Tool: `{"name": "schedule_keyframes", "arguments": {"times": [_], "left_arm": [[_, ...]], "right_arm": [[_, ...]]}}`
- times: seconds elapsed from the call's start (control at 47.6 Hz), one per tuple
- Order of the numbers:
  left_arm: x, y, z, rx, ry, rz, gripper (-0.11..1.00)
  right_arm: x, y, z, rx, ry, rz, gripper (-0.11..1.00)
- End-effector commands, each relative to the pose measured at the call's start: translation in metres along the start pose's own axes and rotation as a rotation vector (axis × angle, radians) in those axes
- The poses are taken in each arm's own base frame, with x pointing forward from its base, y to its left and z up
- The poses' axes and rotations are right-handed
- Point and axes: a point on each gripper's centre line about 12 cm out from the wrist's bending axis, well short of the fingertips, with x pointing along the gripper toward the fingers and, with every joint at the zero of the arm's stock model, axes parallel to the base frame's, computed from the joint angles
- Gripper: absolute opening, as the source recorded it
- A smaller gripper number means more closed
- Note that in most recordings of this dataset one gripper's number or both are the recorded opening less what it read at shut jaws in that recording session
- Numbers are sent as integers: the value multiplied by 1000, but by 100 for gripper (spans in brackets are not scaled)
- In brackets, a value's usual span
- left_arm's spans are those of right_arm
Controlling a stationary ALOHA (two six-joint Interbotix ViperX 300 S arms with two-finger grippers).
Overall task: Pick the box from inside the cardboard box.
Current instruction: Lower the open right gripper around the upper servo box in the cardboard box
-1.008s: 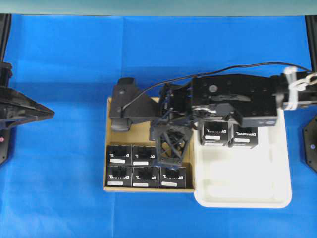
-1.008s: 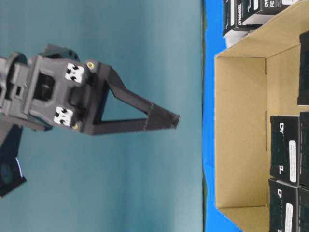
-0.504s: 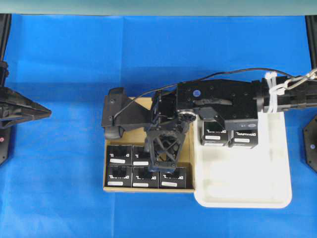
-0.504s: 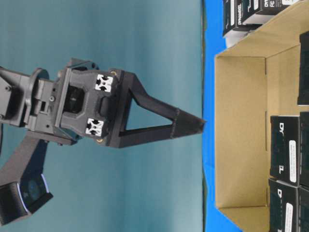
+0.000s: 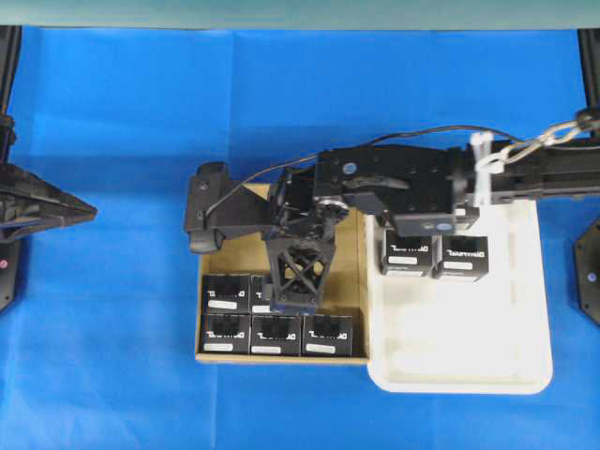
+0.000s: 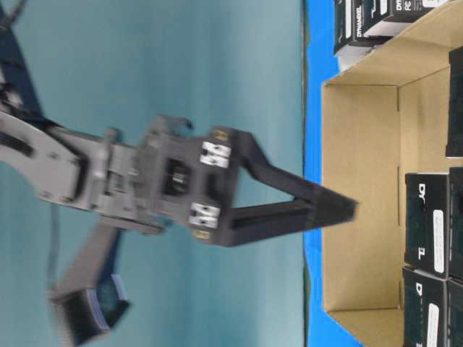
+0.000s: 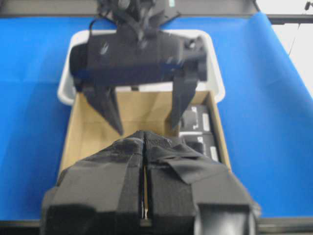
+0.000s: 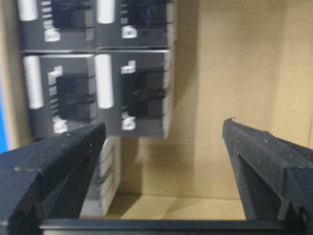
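The right gripper (image 8: 161,147) hangs over the cardboard box (image 5: 352,281), fingers spread wide, empty, with black boxes (image 5: 277,333) at 6 o'clock. The left gripper's (image 7: 145,196) fingers are pressed together, empty.

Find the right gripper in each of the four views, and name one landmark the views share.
Overhead: right gripper sits centre, over the cardboard box, jaws open.
Table-level: right gripper is centre-right, tips at the carton's edge.
Left wrist: right gripper is upper centre, fingers pointing down into the carton.
Right wrist: right gripper frames the bottom corners.
Shared landmark: the cardboard box's tan floor.
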Motion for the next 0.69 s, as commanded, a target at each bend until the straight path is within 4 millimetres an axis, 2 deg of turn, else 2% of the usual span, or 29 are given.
{"name": "schedule_keyframes", "arguments": {"times": [0.0,0.294,0.672], "left_arm": [[-1,1,12,2,-31,5,-4],[-1,1,11,-1,-25,5,-4],[0,1,10,-13,-23,5,-4]], "right_arm": [[5,1,4,7,-5,19,100],[25,13,2,-3,10,78,100],[40,9,-2,10,3,69,100]]}}
